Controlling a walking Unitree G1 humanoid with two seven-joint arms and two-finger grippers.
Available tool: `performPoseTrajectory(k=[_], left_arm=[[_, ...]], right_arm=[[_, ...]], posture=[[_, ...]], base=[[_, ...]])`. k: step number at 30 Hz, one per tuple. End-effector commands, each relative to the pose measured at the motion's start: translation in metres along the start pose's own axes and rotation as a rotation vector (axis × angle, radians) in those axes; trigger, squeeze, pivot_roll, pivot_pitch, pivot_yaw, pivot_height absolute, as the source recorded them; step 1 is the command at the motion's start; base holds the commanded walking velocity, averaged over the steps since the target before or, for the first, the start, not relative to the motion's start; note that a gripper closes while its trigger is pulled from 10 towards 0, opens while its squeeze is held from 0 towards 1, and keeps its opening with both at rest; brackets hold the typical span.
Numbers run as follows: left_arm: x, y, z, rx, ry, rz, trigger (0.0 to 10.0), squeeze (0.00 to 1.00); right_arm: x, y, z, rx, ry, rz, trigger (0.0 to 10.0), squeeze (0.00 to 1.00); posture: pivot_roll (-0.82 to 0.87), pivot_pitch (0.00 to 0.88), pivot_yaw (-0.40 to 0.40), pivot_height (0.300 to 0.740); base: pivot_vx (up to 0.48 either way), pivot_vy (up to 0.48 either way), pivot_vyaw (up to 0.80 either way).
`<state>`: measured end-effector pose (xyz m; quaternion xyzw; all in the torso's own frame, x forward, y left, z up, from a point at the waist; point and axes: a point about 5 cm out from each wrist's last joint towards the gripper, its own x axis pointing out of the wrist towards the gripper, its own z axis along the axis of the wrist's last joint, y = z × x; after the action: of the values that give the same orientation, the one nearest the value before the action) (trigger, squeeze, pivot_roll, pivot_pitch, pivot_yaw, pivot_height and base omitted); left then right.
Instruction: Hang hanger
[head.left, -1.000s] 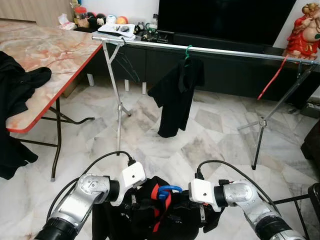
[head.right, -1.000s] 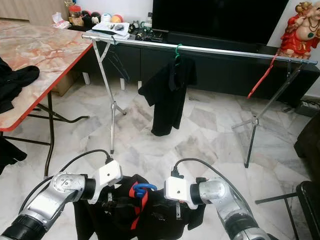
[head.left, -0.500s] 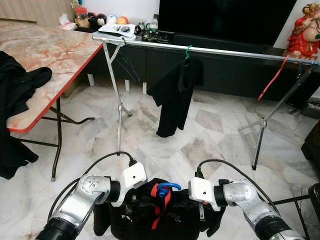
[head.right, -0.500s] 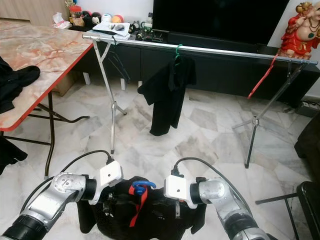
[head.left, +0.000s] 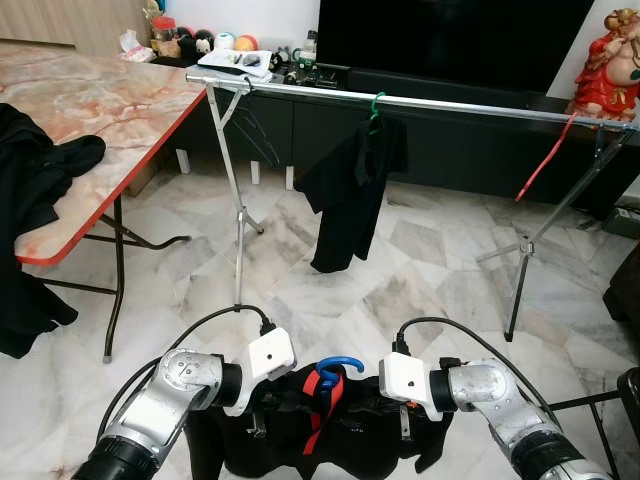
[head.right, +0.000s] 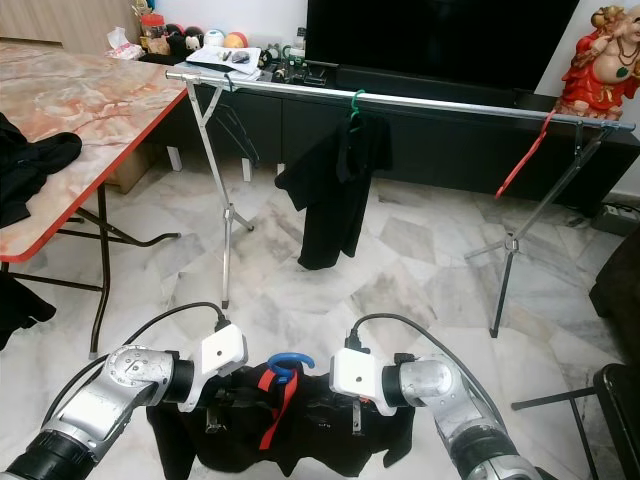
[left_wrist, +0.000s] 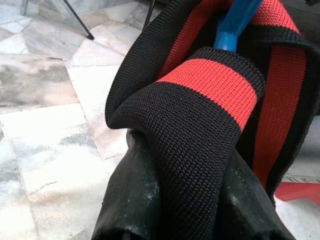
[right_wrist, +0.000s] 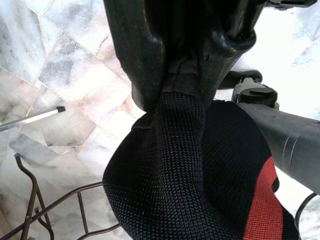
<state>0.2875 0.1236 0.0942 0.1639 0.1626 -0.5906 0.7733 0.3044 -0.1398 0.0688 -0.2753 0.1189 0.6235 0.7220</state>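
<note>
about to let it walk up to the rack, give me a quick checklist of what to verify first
1. Left gripper shut on garment: ok, the knit is pinched between its fingers.
2. Right gripper shut on garment: ok, fabric is clamped between its fingers.
3. Blue hook free above the collar: ok, it stands up between the two grippers.
4. Free space on rail: ok, bare stretch between the hung black shirt and the red hanger.
5. Floor path to the rack: ok, bare marble ahead.
6. Hanger seated in both shoulders: cannot tell, fabric hides it.
</note>
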Motion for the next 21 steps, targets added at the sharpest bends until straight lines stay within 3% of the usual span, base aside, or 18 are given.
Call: performPoseTrajectory(k=[1,7,8,9,10,11,12,13,21], left_arm=[[0.0018,0.0002,0.0066,-0.007,-0.038,0.013,0.0,0.0],[0.0016,0.0001,0.0071,-0.008,-0.044,0.013,0.0,0.0],[0.0016,0.0001,0.0072,-0.008,-0.045,0.012,0.0,0.0],[0.0016,0.0001,0.0072,-0.008,-0.045,0.012,0.0,0.0],[0.0017,0.0,0.0073,-0.009,-0.046,0.011,0.0,0.0],[0.0018,-0.0001,0.0076,-0.009,-0.048,0.01,0.0,0.0],[0.0018,-0.0002,0.0078,-0.009,-0.048,0.009,0.0,0.0],[0.0018,-0.0003,0.0079,-0.01,-0.049,0.009,0.0,0.0],[0.0016,-0.0006,0.0067,-0.012,-0.045,0.011,0.0,0.0]], right_arm=[[0.0037,-0.0023,0.0073,-0.015,-0.036,-0.009,0.0,0.0],[0.0044,-0.0018,0.0074,-0.012,-0.038,-0.005,0.0,0.0],[0.0047,-0.0018,0.0074,-0.012,-0.037,-0.005,3.8,0.0],[0.0047,-0.0018,0.0074,-0.012,-0.037,-0.005,3.8,0.0],[0.005,-0.0017,0.0072,-0.012,-0.035,-0.006,9.6,0.0],[0.005,-0.0014,0.007,-0.012,-0.034,-0.001,10.0,0.11],[0.0051,-0.001,0.0068,-0.006,-0.033,0.006,10.0,0.32],[0.0052,-0.0009,0.0067,-0.004,-0.034,0.008,10.0,0.98],[0.0055,0.0006,0.0069,0.009,-0.042,0.027,10.0,1.0]], posture=[[0.12,0.078,-0.061,0.74],[0.12,0.079,-0.061,0.74],[0.12,0.079,-0.061,0.74],[0.12,0.079,-0.061,0.74],[0.12,0.079,-0.061,0.74],[0.12,0.08,-0.062,0.74],[0.12,0.08,-0.062,0.74],[0.12,0.081,-0.062,0.74],[0.12,0.081,-0.062,0.74]], base=[[0.0,0.0,0.0],[0.0,0.0,0.0],[0.0,0.0,0.0],[0.0,0.0,0.0],[0.0,0.0,0.0],[0.0,0.0,0.0],[0.0,0.0,0.0],[0.0,0.0,0.0],[0.0,0.0,0.0]])
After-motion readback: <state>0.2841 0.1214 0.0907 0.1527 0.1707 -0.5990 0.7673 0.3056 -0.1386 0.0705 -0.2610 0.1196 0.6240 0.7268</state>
